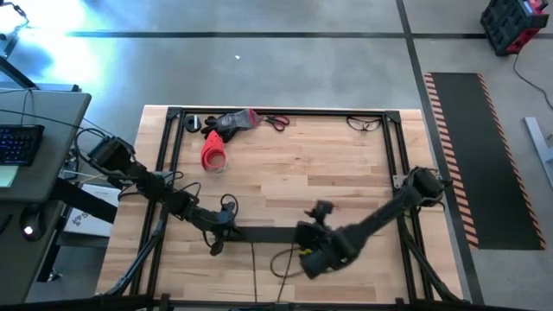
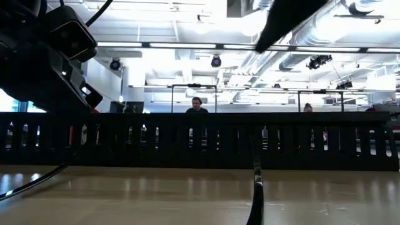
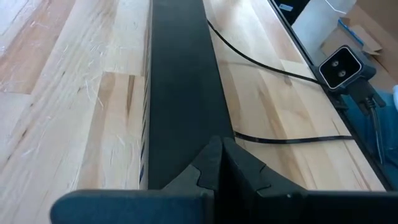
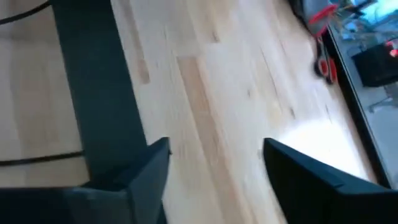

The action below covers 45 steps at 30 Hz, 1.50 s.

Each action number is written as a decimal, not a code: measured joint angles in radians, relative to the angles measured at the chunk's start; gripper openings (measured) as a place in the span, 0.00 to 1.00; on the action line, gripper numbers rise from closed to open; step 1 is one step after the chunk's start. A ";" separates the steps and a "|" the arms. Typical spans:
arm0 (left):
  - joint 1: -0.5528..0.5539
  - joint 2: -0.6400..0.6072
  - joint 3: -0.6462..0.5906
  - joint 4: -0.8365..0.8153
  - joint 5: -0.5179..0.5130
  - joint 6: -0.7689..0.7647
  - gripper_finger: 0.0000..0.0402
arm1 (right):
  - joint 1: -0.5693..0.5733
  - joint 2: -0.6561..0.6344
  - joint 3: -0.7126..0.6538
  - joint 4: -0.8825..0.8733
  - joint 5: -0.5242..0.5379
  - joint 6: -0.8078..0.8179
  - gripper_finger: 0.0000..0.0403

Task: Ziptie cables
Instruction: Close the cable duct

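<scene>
I see pale butcher-block wooden table (image 1: 346,173): smooth, satin | long black plastic slotted channel (image 3: 177,93): matt

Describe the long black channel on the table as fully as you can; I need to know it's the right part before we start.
The black channel lies flat along the near part of the wooden table, between the two arms. It looks like rigid matte plastic, with a smooth flat top; the low view shows its side as a row of comb-like teeth and slots. The left gripper, shut, is at one end, right above it; the open right gripper hangs beside it. Thin black cables run from its near side toward the table's near edge.
</scene>
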 joint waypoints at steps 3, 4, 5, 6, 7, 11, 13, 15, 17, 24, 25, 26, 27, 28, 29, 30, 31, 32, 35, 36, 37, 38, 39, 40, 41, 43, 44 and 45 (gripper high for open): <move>0.000 0.000 0.000 0.002 -0.011 0.006 0.00 | 0.064 -0.030 -0.076 0.023 0.006 0.126 0.46; 0.000 0.000 0.000 0.002 -0.013 0.005 0.00 | 0.082 -0.040 -0.120 0.053 0.000 0.175 0.41; 0.000 0.000 0.000 0.002 -0.014 0.005 0.00 | 0.098 -0.048 -0.169 0.084 -0.018 0.230 0.36; 0.000 0.000 0.000 0.002 -0.015 0.005 0.00 | 0.111 -0.054 -0.221 0.111 -0.034 0.284 0.31; -0.001 0.000 0.000 0.002 -0.016 0.003 0.00 | 0.120 -0.060 -0.273 0.145 -0.046 0.326 0.26; 0.000 0.001 -0.001 0.007 -0.017 -0.003 0.00 | 0.160 -0.120 -0.412 0.370 0.024 0.408 0.11; 0.003 0.002 -0.002 0.013 -0.014 -0.005 0.00 | 0.177 -0.138 -0.461 0.465 0.072 0.408 0.05; 0.008 0.003 -0.002 0.017 -0.011 -0.017 0.00 | 0.186 -0.139 -0.513 0.540 0.090 0.414 0.02; 0.012 0.003 -0.002 0.017 -0.011 -0.027 0.00 | 0.185 -0.131 -0.589 0.646 0.050 0.438 0.01; 0.019 0.003 -0.003 0.020 -0.013 -0.029 0.00 | 0.188 -0.125 -0.755 0.844 0.081 0.563 0.00; 0.025 0.003 -0.003 0.020 -0.019 -0.021 0.00 | 0.189 -0.128 -0.757 0.830 0.099 0.555 0.00; 0.033 0.003 -0.003 0.020 -0.020 -0.009 0.00 | 0.188 -0.134 -0.759 0.818 0.115 0.535 0.00; 0.043 0.004 -0.003 0.020 -0.023 0.004 0.00 | 0.185 -0.143 -0.762 0.805 0.125 0.514 0.00; 0.057 0.004 -0.003 0.019 -0.020 0.015 0.00 | 0.178 -0.150 -0.763 0.792 0.129 0.497 0.00; 0.072 0.004 -0.003 0.018 -0.013 0.029 0.00 | 0.169 -0.155 -0.764 0.774 0.131 0.486 0.00; 0.088 0.004 -0.003 0.018 -0.005 0.047 0.00 | 0.157 -0.160 -0.765 0.753 0.133 0.478 0.00; 0.107 0.003 -0.003 0.019 0.003 0.070 0.00 | 0.143 -0.167 -0.765 0.731 0.136 0.476 0.00; 0.129 0.003 -0.003 0.019 0.015 0.096 0.00 | 0.128 -0.173 -0.766 0.712 0.142 0.475 0.00; 0.202 0.001 -0.003 0.020 0.081 0.148 0.00 | 0.084 -0.204 -0.770 0.701 0.154 0.421 0.00; 0.223 -0.007 -0.003 0.013 0.103 0.155 0.00 | 0.068 -0.220 -0.771 0.716 0.143 0.390 0.00; 0.242 -0.020 -0.003 0.002 0.116 0.165 0.00 | 0.052 -0.238 -0.771 0.739 0.139 0.361 0.00; 0.259 -0.037 -0.005 -0.008 0.123 0.179 0.00 | 0.034 -0.261 -0.771 0.758 0.135 0.328 0.00; 0.272 -0.060 -0.005 -0.019 0.125 0.194 0.00 | 0.017 -0.284 -0.770 0.785 0.133 0.294 0.00; 0.285 -0.089 -0.004 -0.028 0.125 0.207 0.00 | 0.002 -0.302 -0.769 0.826 0.127 0.257 0.00; 0.299 -0.121 -0.004 -0.051 0.124 0.220 0.00 | -0.014 -0.310 -0.768 0.873 0.121 0.221 0.00; 0.326 -0.186 0.014 -0.060 0.136 0.258 0.00 | -0.041 -0.313 -0.768 0.967 0.106 0.124 0.00; 0.338 -0.222 0.027 -0.044 0.154 0.278 0.00 | -0.059 -0.311 -0.768 1.017 0.085 0.064 0.00; 0.348 -0.257 0.037 -0.027 0.183 0.291 0.00 | -0.078 -0.305 -0.768 1.078 0.053 0.005 0.00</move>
